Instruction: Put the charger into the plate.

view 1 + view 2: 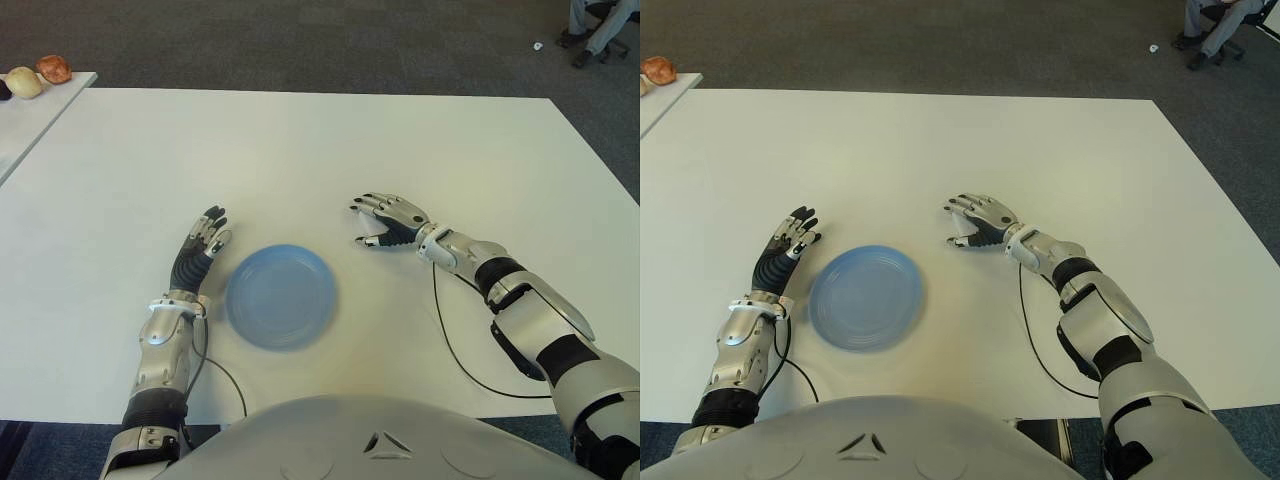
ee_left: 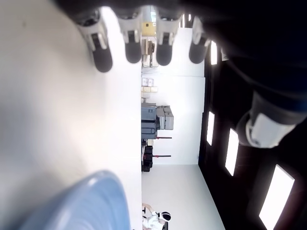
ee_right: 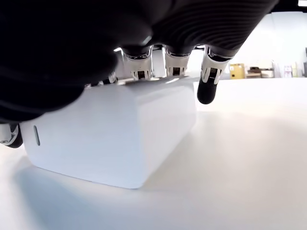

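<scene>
The charger (image 3: pixel 110 134) is a white rounded block standing on the white table (image 1: pixel 300 150). My right hand (image 1: pixel 372 224) arches over it just right of the plate; the fingers (image 3: pixel 174 64) drape along its top edge and the thumb sits beside its near face, without clamping it. In the eye views the hand hides nearly all of the charger. The blue plate (image 1: pixel 281 296) lies bare in front of me near the table's front edge. My left hand (image 1: pixel 205 240) stands on edge beside the plate's left rim, fingers straight and holding nothing.
A black cable (image 1: pixel 455 340) loops on the table from my right wrist. A side table (image 1: pixel 40 110) at the far left carries two round food items (image 1: pixel 38 74). A seated person's legs (image 1: pixel 600 25) show at the far right on the carpet.
</scene>
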Robot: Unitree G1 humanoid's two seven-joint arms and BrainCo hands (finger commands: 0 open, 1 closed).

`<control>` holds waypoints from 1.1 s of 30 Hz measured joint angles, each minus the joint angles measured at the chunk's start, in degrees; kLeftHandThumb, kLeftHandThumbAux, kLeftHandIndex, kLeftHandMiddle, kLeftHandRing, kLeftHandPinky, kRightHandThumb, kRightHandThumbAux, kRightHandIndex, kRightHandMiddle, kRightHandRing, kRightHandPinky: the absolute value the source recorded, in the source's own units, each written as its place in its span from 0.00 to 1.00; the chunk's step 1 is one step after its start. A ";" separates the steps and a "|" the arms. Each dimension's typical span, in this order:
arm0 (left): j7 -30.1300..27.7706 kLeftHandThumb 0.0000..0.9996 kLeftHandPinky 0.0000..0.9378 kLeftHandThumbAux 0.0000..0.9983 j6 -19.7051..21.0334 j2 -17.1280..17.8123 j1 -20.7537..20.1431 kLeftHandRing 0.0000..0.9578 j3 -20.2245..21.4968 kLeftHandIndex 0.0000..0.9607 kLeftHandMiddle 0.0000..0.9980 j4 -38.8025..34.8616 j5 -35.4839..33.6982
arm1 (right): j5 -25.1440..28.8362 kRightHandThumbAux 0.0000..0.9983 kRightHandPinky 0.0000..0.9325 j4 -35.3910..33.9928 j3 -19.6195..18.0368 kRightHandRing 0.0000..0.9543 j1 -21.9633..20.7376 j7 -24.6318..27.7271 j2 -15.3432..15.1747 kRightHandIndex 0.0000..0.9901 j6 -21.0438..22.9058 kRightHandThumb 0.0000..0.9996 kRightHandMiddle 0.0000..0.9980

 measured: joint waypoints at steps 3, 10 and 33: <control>0.00 0.00 0.00 0.50 0.00 0.22 0.07 0.04 0.00 0.06 0.08 0.00 -0.01 | 0.07 0.21 0.00 0.00 -0.07 0.00 0.09 -0.12 -0.44 0.00 0.00 0.25 0.00; -0.14 0.00 0.00 0.50 0.00 0.63 0.24 0.04 0.11 0.06 0.08 -0.02 -0.12 | 1.55 0.22 0.00 -0.18 -1.29 0.00 1.04 0.58 -1.28 0.00 -0.02 0.24 0.00; -0.22 0.00 0.00 0.50 0.04 1.56 0.59 0.04 1.13 0.06 0.08 0.08 -0.07 | 2.88 0.25 0.00 -2.90 -2.88 0.00 2.90 0.95 -1.97 0.00 -1.06 0.22 0.00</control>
